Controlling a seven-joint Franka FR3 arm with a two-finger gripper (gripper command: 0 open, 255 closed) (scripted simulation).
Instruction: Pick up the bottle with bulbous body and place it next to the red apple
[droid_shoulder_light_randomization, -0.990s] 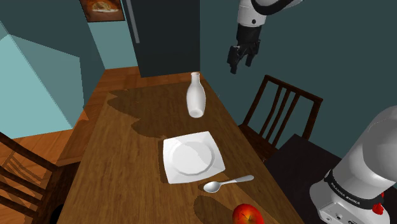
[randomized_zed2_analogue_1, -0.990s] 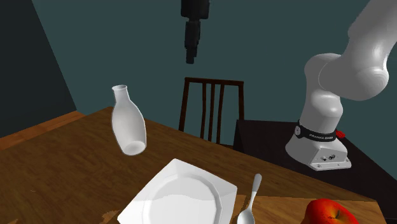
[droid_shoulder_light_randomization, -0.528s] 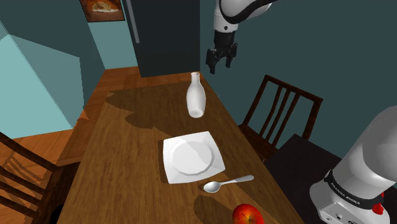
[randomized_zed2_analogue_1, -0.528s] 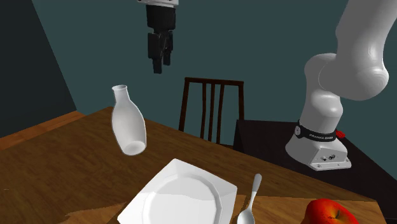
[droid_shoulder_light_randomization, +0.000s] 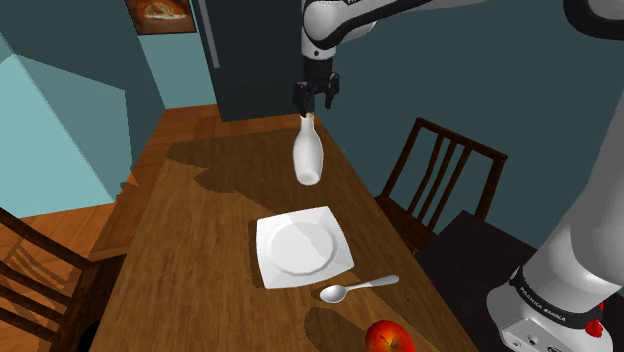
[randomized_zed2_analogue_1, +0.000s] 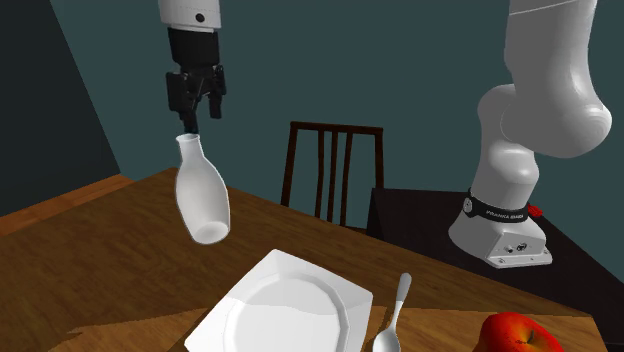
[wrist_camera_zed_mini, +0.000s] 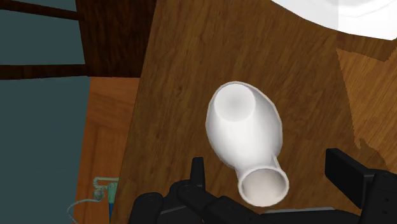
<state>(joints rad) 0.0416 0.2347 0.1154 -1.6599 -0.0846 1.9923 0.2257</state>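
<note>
A white bottle (droid_shoulder_light_randomization: 307, 152) with a narrow neck and a bulbous body stands on the wooden table (droid_shoulder_light_randomization: 200, 260), beyond the plate. The second exterior view has the bottle (randomized_zed2_analogue_1: 203, 195) at its left. My black gripper (droid_shoulder_light_randomization: 314, 101) hangs open just above the bottle's mouth, touching nothing. It is also over the neck in the second exterior view, gripper (randomized_zed2_analogue_1: 196, 112). In the wrist view the fingers (wrist_camera_zed_mini: 198, 173) stand wide apart on either side of the bottle's mouth (wrist_camera_zed_mini: 263, 184), body (wrist_camera_zed_mini: 245, 130) below. A red apple (droid_shoulder_light_randomization: 389, 338) lies at the table's near end, apple (randomized_zed2_analogue_1: 517, 333).
A square white plate (droid_shoulder_light_randomization: 300, 245) lies between bottle and apple, with a metal spoon (droid_shoulder_light_randomization: 358, 288) beside it. A dark wooden chair (droid_shoulder_light_randomization: 440, 180) stands at the table's side toward the stand. Another chair (droid_shoulder_light_randomization: 40, 270) is at the shoulder view's lower left.
The arm has swung toward the shoulder view's left and come down. The open gripper now hangs right over the bottle's neck. The bottle has not moved.
</note>
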